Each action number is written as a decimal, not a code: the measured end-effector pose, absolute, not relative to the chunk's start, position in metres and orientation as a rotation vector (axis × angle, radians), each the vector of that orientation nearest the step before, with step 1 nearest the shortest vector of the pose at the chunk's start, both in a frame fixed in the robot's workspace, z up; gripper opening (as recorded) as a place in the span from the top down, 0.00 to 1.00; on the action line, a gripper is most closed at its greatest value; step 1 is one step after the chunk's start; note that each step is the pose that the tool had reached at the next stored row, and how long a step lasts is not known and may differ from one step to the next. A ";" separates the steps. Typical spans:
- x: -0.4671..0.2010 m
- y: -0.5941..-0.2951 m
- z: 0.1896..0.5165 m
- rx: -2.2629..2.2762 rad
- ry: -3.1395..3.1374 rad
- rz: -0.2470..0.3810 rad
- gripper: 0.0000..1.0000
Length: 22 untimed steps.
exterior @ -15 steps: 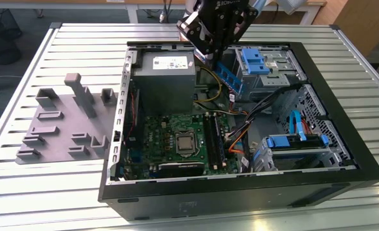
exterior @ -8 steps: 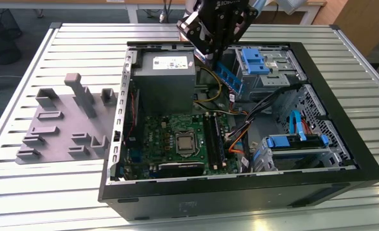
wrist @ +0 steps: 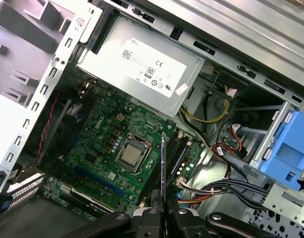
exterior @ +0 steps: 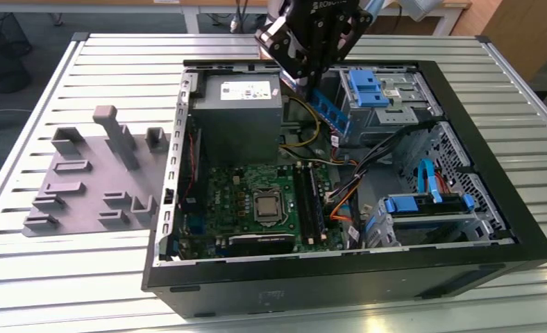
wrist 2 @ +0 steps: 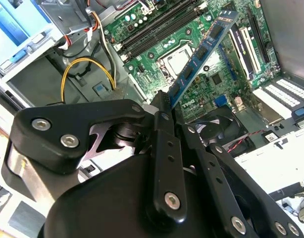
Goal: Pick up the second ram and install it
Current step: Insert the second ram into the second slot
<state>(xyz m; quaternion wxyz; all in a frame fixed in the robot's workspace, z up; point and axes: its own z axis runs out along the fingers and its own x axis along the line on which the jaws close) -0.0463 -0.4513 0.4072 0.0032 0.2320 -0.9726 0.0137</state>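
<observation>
Tool [wrist 2: 164, 106] grips one second ram [wrist 2: 204, 52] above one motherboard [wrist 2: 157, 44].

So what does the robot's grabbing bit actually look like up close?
The tool is matte black, built from flat, rounded link bars joined by silver screw heads and pivot pins, like a folding linkage. Two slim black fingers run out from it. A bare metal part shows at its base in the second wrist view.
</observation>
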 end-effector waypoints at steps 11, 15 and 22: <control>-0.046 -0.451 0.406 0.520 -3.090 0.042 0.86; -0.046 -0.451 0.405 0.510 -3.108 0.046 0.86; -0.046 -0.451 0.402 0.430 -3.136 0.052 0.86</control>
